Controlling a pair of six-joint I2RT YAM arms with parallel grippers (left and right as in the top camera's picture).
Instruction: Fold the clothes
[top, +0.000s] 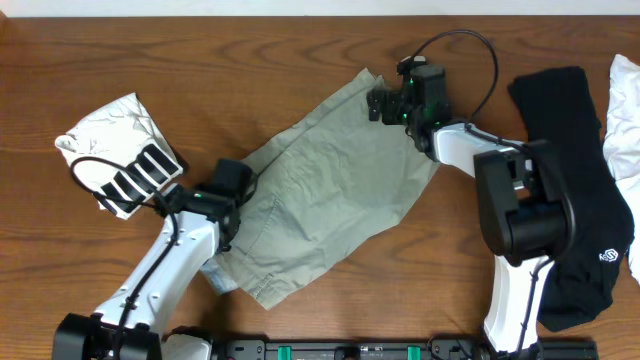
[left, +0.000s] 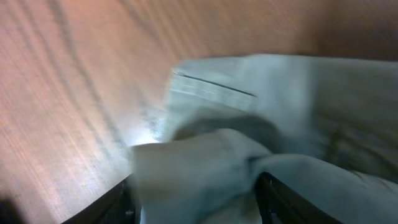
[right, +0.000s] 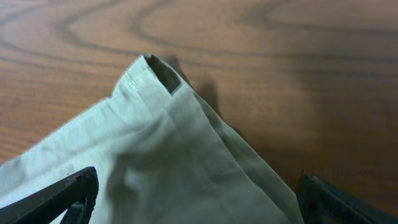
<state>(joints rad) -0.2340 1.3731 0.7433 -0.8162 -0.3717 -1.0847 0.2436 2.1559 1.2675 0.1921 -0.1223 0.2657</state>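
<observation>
- Right gripper (right: 196, 186): jaws spread wide, gripping nothing, poised over the far corner of the grey-green trousers (top: 320, 200).
- Left gripper (left: 196, 186): partly open, trouser fabric bunched between its fingers.
- Trousers lie mid-table (top: 250, 60); striped top (top: 125, 165) left, black garment (top: 580, 180) and white cloth (top: 625, 110) right.

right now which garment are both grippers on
The pale grey-green trousers in the middle: the left gripper at their left edge, the right gripper at their top corner. The striped white top and the black garment lie apart at the sides.

Grey-green trousers (top: 330, 200) — seemingly folded, mid-table
</observation>
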